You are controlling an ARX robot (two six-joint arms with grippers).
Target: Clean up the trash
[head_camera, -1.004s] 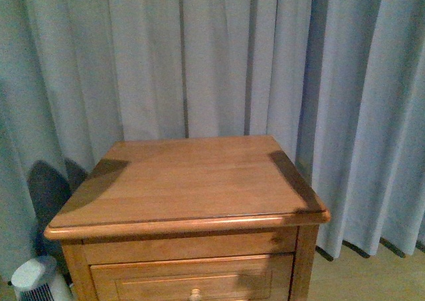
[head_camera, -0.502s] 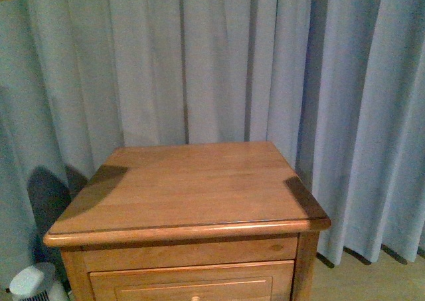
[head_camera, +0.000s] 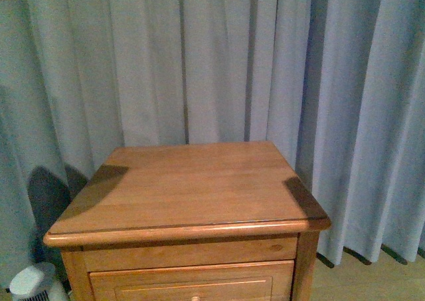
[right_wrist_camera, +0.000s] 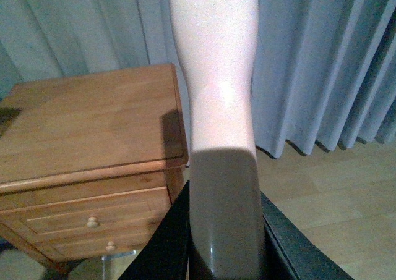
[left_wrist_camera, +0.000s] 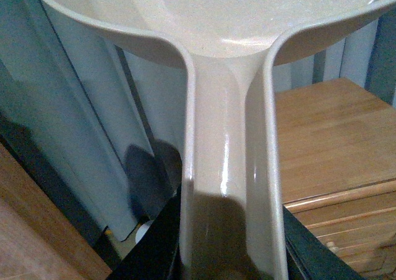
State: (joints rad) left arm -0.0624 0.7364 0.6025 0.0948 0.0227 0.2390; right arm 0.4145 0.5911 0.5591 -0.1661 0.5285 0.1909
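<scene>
Now, the left gripper (left_wrist_camera: 229, 255) clamps the handle of the beige dustpan (left_wrist_camera: 247, 20), pan held high beside the curtain (head_camera: 199, 62); the front view catches neither gripper, only the wooden tabletop (head_camera: 192, 188). Further right, the right gripper (right_wrist_camera: 226, 249) is closed on a pale handle (right_wrist_camera: 216, 76) above the floor (right_wrist_camera: 334, 187). Where the trash lies cannot be told.

Beige dustpan (left_wrist_camera: 223, 138); pinkish handle (right_wrist_camera: 216, 76); brown nightstand (head_camera: 186, 188)
</scene>
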